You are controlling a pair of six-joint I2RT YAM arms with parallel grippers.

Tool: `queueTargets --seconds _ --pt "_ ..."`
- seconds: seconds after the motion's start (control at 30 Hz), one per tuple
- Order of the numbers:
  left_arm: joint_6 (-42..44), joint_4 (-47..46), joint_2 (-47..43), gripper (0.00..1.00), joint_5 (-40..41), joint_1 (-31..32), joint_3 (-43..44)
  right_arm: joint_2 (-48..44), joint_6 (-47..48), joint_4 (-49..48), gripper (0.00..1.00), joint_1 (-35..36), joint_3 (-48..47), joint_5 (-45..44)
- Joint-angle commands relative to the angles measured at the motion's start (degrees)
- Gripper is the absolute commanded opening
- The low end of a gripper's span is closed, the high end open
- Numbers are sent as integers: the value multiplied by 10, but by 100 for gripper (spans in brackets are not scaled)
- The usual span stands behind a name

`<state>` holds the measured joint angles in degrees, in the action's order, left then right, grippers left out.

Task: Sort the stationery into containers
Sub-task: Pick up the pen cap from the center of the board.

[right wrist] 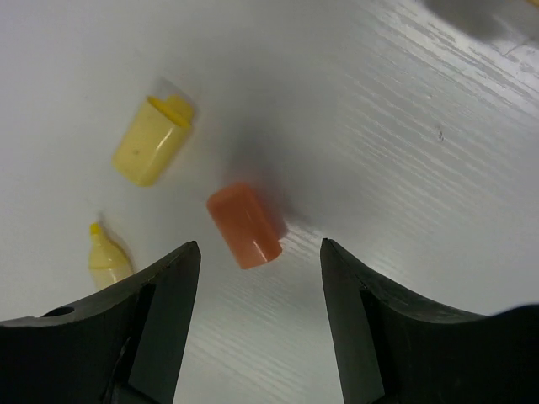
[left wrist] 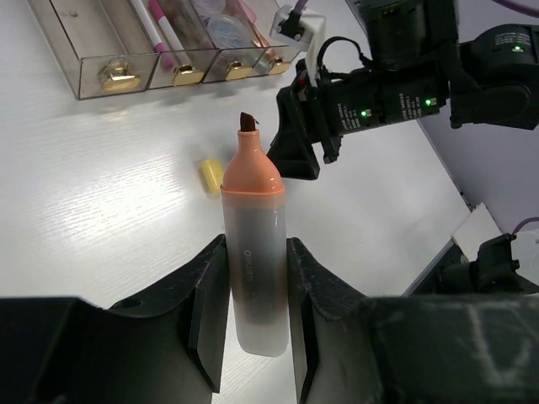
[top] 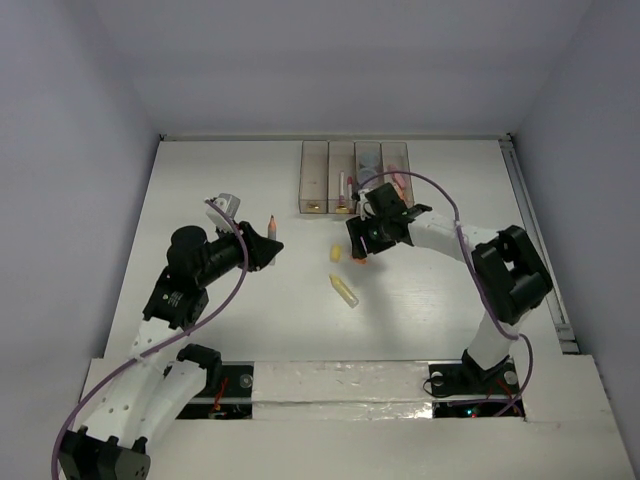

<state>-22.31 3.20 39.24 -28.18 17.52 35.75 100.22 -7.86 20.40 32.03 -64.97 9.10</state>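
Observation:
My left gripper is shut on an uncapped orange marker, held above the table with its tip up; it shows in the top view too. My right gripper is open, just above an orange cap lying on the table; the cap shows in the top view. A yellow cap and an uncapped yellow marker lie left of it, also seen from above. The four joined bins stand at the back, holding pink markers and bluish rolls.
The right arm's black wrist hangs close beyond the held marker's tip. The table's raised front edge runs between the arm bases. White walls enclose the table on three sides.

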Motion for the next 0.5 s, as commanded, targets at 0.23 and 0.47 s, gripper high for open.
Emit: queueTargets --seconds 0.23,0.47 --pt "14 -14 -8 0 -3 0 13 57 53 61 64 34 -76 -60" --pt "12 -17 -7 0 -3 0 13 88 58 81 59 45 -104 -88"
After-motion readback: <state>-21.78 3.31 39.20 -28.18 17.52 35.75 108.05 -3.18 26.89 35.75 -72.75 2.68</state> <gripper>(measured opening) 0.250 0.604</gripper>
